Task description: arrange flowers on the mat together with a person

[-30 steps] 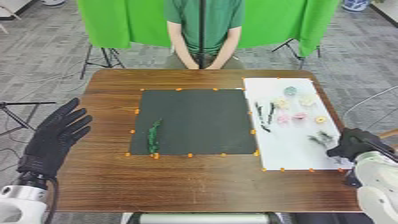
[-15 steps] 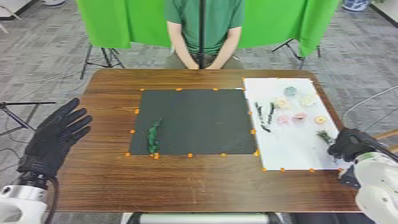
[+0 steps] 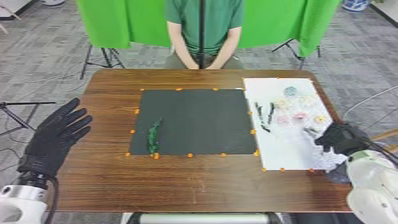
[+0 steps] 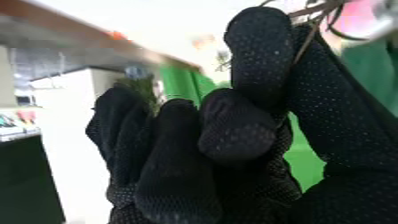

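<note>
**Pinched brown stem [image 4: 315, 9] could slip**

Left hand [image 3: 55, 132], fingers straight and apart, hovers at the dark mat's [image 3: 200, 115] nine o'clock; a green sprig [image 3: 153, 136] rests at its eight. A low carry could snag the dark twigs [image 3: 270, 114] at the white mat's [image 3: 286, 152] ten. At its four, the right hand [image 3: 340, 138] clamps the brown stem, whose thinness invites twisting.

**No legible writing**

No text, label, brand, number or sign can be read in either view.
</note>
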Available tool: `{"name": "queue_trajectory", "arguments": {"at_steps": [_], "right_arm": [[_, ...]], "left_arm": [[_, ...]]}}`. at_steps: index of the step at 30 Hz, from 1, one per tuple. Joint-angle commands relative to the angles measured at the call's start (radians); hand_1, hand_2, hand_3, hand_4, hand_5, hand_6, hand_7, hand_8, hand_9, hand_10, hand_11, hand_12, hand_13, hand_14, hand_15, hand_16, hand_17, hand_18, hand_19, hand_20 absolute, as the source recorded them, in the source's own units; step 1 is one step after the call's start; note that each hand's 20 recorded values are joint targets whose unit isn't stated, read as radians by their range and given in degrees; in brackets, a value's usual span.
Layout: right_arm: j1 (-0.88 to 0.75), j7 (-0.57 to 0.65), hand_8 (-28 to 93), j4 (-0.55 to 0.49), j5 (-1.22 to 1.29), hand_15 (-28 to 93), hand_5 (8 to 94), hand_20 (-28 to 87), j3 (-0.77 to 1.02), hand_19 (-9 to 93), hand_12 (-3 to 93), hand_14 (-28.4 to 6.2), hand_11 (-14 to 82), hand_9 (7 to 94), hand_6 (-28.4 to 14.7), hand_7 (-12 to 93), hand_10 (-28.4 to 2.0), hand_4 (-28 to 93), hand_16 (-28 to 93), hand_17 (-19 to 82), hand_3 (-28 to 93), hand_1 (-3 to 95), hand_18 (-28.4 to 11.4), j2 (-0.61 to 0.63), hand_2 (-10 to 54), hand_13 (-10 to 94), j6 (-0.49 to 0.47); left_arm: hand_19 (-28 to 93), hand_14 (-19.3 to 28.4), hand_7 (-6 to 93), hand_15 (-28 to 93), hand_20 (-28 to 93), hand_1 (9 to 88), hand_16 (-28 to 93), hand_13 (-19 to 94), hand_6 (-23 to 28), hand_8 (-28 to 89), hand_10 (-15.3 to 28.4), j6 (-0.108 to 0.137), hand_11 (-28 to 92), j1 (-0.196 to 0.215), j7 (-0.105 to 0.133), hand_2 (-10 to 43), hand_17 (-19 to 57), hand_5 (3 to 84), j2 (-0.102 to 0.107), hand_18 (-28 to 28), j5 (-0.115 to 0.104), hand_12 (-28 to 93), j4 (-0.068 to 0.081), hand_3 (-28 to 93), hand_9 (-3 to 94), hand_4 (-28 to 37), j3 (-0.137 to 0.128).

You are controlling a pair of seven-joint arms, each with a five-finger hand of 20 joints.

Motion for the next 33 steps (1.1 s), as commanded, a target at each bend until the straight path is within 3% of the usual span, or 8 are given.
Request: {"name": "queue_trajectory", "arguments": {"at_steps": [1,6,13,22,26,33], "right_arm": [[0.156,-0.058,18,-0.056,0.004,83,85.8,70,-0.068,93,35.8,-6.7,65.7,93.1,2.6,47,-6.5,-10,32,57,83,37.6,-21.7,0.007,-7.8,88,0.053],[0.4,-0.138,18,-0.002,0.014,83,86.0,71,-0.301,93,35.7,-6.7,65.8,93.4,2.6,47,-6.4,-9,32,57,83,37.5,-21.7,-0.043,-7.6,88,-0.007],[0.622,-0.223,18,0.104,-0.022,83,86.1,71,-0.595,93,36.0,-6.5,65.7,93.3,2.5,47,-6.3,-10,32,58,83,37.5,-21.6,-0.191,-6.8,88,-0.119],[0.727,-0.225,18,0.263,-0.127,83,85.6,71,-0.837,93,36.3,-6.3,65.5,93.2,2.5,47,-6.2,-10,33,58,82,37.7,-21.6,-0.281,-6.6,88,-0.228],[0.732,-0.204,18,0.311,-0.257,83,85.5,71,-0.925,93,36.4,-6.2,65.5,93.0,2.5,47,-6.1,-10,32,58,82,37.8,-21.6,-0.271,-6.6,88,-0.137],[0.746,-0.104,18,0.359,-0.3,83,85.4,72,-0.988,93,36.4,-5.7,65.4,93.0,2.6,47,-5.7,-10,32,59,82,37.6,-21.1,-0.304,-6.3,89,-0.156]], "left_arm": [[42,13.4,14.6,25,10,30.5,4,22,3.3,-8,10.8,0.008,17,0.031,-0.009,-6.1,-8.8,30.9,-0.007,21.2,-0.001,19,-0.006,67,26.4,-26.1,-0.008],[42,13.4,14.6,25,10,30.6,4,22,3.3,-8,10.8,0.015,17,0.053,-0.024,-6.0,-8.8,30.9,-0.019,21.1,-0.004,19,-0.013,67,26.4,-26.1,-0.021],[42,13.4,14.5,25,10,30.5,4,22,3.2,-8,10.9,0.009,17,0.027,-0.041,-6.1,-8.8,30.8,-0.011,21.1,-0.003,19,-0.004,67,26.4,-26.1,0.007],[42,13.4,14.6,25,10,30.5,4,22,3.3,-8,10.8,0.006,17,0.019,-0.039,-6.1,-8.8,30.8,-0.009,21.1,-0.002,19,0.003,67,26.5,-26.2,0.022],[42,13.3,14.6,25,10,30.5,4,22,3.2,-8,10.9,0.008,17,0.022,-0.042,-6.0,-8.8,30.8,-0.009,21.1,-0.003,19,0.003,67,26.5,-26.2,0.022],[42,13.4,14.5,25,10,30.5,4,22,3.2,-8,10.9,0.003,17,0.03,-0.043,-6.0,-8.8,30.9,-0.009,21.2,-0.001,19,0.001,67,26.4,-26.1,0.019]]}}
